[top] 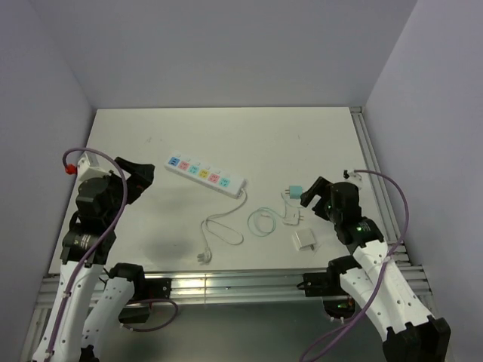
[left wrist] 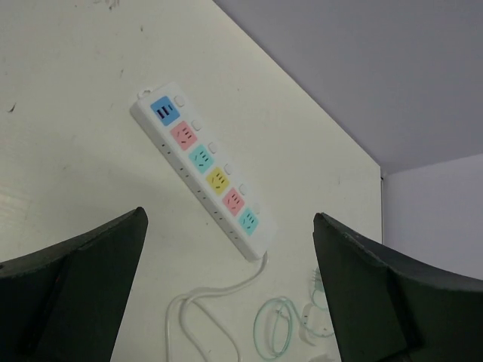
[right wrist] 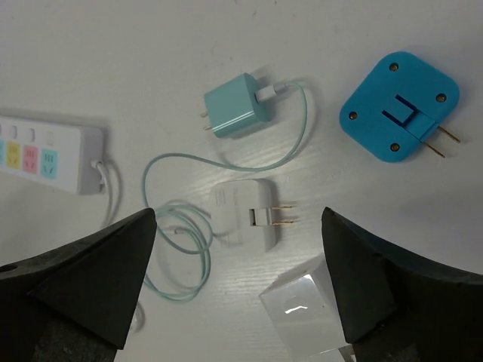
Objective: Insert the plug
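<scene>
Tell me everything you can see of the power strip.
The power strip is a long white plastic bar lying flat and diagonal on the table. Six coloured faces run along it: blue, pink, teal, yellow, pink, teal, each beside a white button. All sockets are empty. Its white cord leaves the teal end. Nothing else touches it.

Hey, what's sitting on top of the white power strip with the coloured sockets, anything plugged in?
Nothing. The white power strip shows every coloured socket empty; only its own white cord leaves one end. Its underside is hidden.
</scene>
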`<state>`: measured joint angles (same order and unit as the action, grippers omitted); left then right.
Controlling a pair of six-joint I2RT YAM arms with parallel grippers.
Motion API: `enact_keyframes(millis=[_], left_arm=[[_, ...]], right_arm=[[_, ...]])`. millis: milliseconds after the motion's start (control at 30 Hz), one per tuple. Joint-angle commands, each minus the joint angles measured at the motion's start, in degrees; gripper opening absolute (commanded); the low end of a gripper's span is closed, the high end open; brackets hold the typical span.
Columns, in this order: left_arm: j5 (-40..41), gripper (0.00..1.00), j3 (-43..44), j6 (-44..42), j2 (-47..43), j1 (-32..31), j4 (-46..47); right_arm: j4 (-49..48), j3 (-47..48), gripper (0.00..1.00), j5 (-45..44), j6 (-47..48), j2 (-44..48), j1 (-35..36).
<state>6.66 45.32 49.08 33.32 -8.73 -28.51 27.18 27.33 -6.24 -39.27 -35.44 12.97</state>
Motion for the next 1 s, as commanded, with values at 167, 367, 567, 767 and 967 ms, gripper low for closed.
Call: enact_keyframes(millis=[167,367,567,767,967], left_arm=[[-3.0,0.95,3.2,-5.8,-0.4,0.0,-1.8],[-2.9,0.97,6.6,-8.6,5.8,0.0,-4.8],[-4.7,0.97,7.0,-9.4,8.7,0.0,-5.4],[-6.1,0.95,6.7,-9.4,9.0,0.0,-3.8],[-9.0,0.93,7.0,-10.6,10.4,0.0,-2.2]], right_arm=[[-4.2,8.8,0.86,9.6,9.6,-11.6,1.1],[0.9,19.1,0.89,1.7,10.2,-27.9,8.5],[3.8,25.2,0.86,0.4,11.8,-37.5,11.9],[7.2,27.5,0.84,-4.3,5.5,-39.6,9.9],[6.0,26.6,0.81,-3.6,3.1,-36.5,0.9]])
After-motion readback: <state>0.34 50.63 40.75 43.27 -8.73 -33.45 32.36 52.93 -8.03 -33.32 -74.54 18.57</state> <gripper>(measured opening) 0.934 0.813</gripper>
